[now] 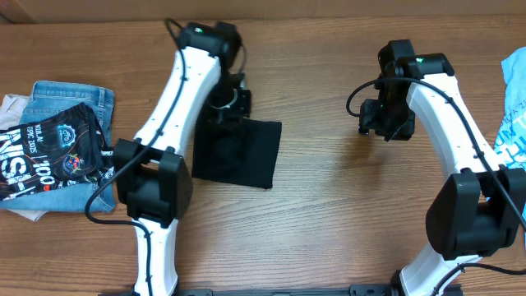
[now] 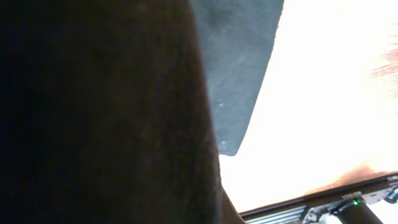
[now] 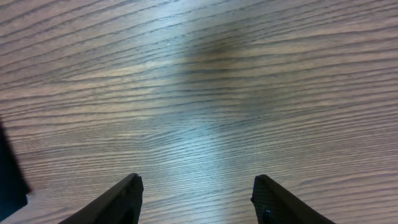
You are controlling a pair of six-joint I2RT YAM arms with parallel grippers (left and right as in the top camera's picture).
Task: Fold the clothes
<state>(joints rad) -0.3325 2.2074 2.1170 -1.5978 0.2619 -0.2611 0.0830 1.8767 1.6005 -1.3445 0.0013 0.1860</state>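
The right jaws stand wide open and hold nothing, hovering over bare table (image 3: 205, 81), well apart from the clothes. The left jaws sit at the far edge of the black cloth (image 1: 238, 154). Dark fabric fills the left wrist view, so I cannot tell whether they grip it.

There are two arms, the left arm (image 1: 177, 90) and the right arm (image 1: 444, 115). One folded black cloth lies mid-table, nearly square and slightly tilted, so its long axis is unclear. A pile (image 1: 57, 152) at the left edge shows at least three pieces: blue denim, a black printed shirt and something pale beneath. One light blue garment (image 1: 514, 107) lies at the right edge.
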